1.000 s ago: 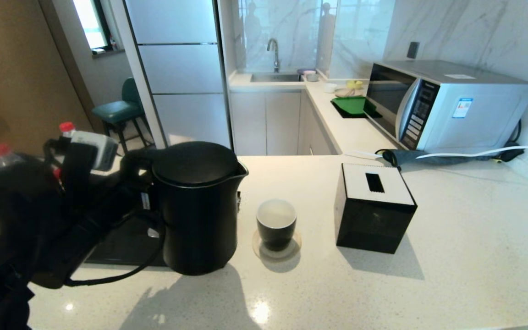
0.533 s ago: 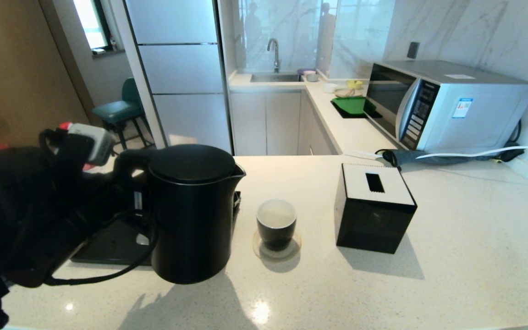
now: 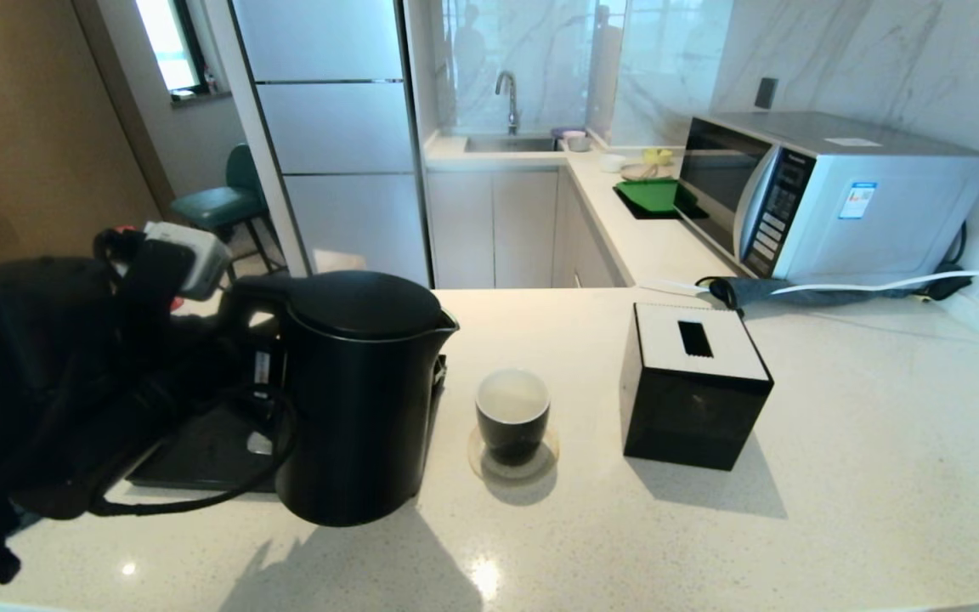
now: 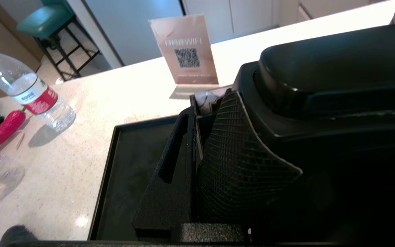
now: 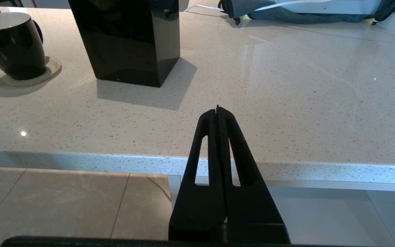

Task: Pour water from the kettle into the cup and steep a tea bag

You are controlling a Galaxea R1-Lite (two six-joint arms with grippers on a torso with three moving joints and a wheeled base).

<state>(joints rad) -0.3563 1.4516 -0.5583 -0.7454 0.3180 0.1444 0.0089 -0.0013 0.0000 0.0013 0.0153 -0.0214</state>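
Observation:
The matte black kettle [image 3: 358, 391] hangs upright just over the counter, left of the cup, spout pointing at it. My left gripper [image 3: 245, 344] is shut on the kettle's loop handle [image 4: 321, 75]; in the left wrist view the left gripper [image 4: 201, 109] has its ribbed pad pressed against it. The small black cup [image 3: 512, 415] stands on a round coaster, white inside; what it holds I cannot make out. It also shows in the right wrist view as the cup [image 5: 12, 43]. My right gripper [image 5: 217, 110] is shut and empty, low at the counter's front edge. The tea bag is out of view.
A black tray [image 4: 132, 164] lies under and behind the kettle. A black box with a white slotted top [image 3: 693, 387] stands right of the cup. Red-capped bottles [image 4: 29, 92], a red chili pepper and a QR sign [image 4: 187, 51] are at the far left. A microwave [image 3: 829, 195] stands at the back right.
The left arm carried the kettle a little down and toward the near edge, then slightly right; the kettle went from a slight tilt to upright. Cup and right arm have not moved.

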